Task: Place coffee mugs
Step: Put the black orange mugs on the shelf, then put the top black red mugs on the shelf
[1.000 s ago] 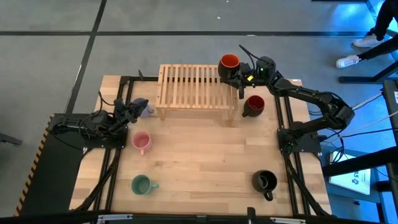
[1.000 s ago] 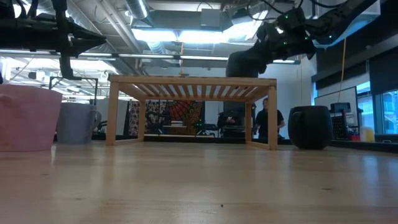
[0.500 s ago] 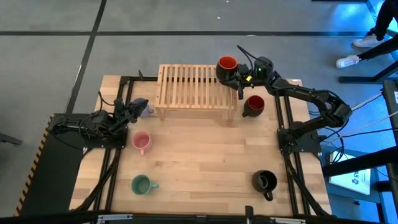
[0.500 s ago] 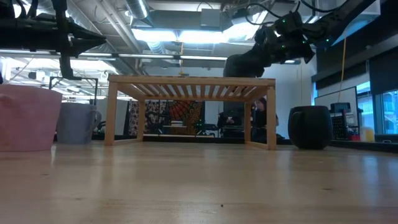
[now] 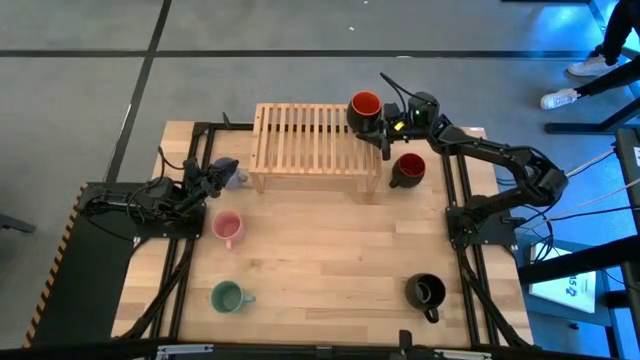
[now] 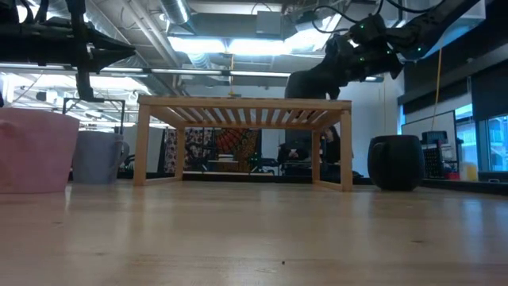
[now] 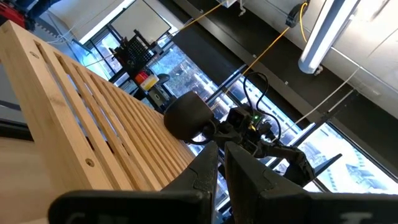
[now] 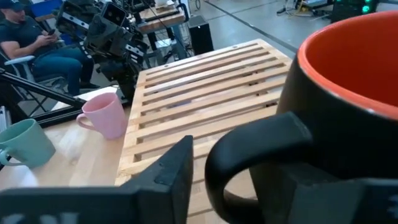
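Right gripper (image 5: 384, 127) setting orange-lined mug (image 5: 364, 104) on rack (image 5: 312, 140) corner — fingers look loosened around its handle, can't confirm release — next: back out clear; left fingers (image 7: 208, 171) clenched empty.

Your right gripper (image 5: 384, 127) reaches far forward with fingers parted; your left gripper (image 5: 219, 180), fingers together, sits high.

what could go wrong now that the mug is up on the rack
The orange mug sits at the rack's right corner; a nudge could tip it off. The right claw has a finger by the handle and could drag it when backing away. The red mug sits just below the arm.
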Motion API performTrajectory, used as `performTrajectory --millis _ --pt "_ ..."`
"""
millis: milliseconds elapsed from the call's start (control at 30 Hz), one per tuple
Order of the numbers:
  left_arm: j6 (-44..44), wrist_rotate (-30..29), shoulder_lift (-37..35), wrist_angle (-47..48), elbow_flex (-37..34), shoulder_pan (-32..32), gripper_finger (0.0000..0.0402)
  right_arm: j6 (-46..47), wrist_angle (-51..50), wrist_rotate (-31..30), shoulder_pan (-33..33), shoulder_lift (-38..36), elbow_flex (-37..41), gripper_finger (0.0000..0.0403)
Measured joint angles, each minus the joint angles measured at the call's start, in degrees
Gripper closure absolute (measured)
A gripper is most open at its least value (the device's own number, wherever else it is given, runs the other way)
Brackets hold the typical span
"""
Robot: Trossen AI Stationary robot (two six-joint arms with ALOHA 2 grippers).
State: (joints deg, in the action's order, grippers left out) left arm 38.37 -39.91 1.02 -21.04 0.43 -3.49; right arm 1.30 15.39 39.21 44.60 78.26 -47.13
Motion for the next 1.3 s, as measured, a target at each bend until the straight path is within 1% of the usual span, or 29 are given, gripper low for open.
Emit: performTrajectory --millis 100,267,367,500,700,967,1067,1167,1300 --pt "0.0 0.0 0.0 0.0 0.0 0.0 0.0379 -0.3 -2.2 -0.4 0.1 -1.6 0.0 0.025" --pt "0.0 0.1 0.0 0.0 0.0 0.0 0.0379 -1.6 -8.9 -0.7 0.1 -4.4 0.0 0.0245" --pt "0.0 0.1 0.0 0.0 0.0 0.0 0.0379 -2.0 -13.5 -3.3 0.1 -5.9 0.0 0.0245" --pt "0.0 0.2 0.0 0.0 0.0 0.0 0.0379 -2.0 -18.8 -5.3 0.1 -8.6 0.0 0.0244" --pt "0.0 0.1 0.0 0.0 0.0 0.0 0.0379 -1.6 -29.0 -7.8 0.0 -15.8 0.0 0.0244" --pt "0.0 0.0 0.0 0.0 0.0 0.0 0.0379 9.0 -46.9 -9.3 0.0 -25.9 0.0 0.0244" --pt "0.0 -0.4 0.0 0.0 0.0 0.0 0.0379 12.9 -55.1 -12.1 -1.1 -27.2 0.0 0.0244" --pt "0.0 -1.5 0.0 0.0 0.0 0.0 0.0379 15.5 -62.6 -18.6 -3.9 -26.8 0.0 0.0244" --pt "-1.6 -2.9 0.0 0.0 0.0 0.0 0.0379 20.3 -64.9 -27.1 -7.7 -23.3 0.0 0.0244"
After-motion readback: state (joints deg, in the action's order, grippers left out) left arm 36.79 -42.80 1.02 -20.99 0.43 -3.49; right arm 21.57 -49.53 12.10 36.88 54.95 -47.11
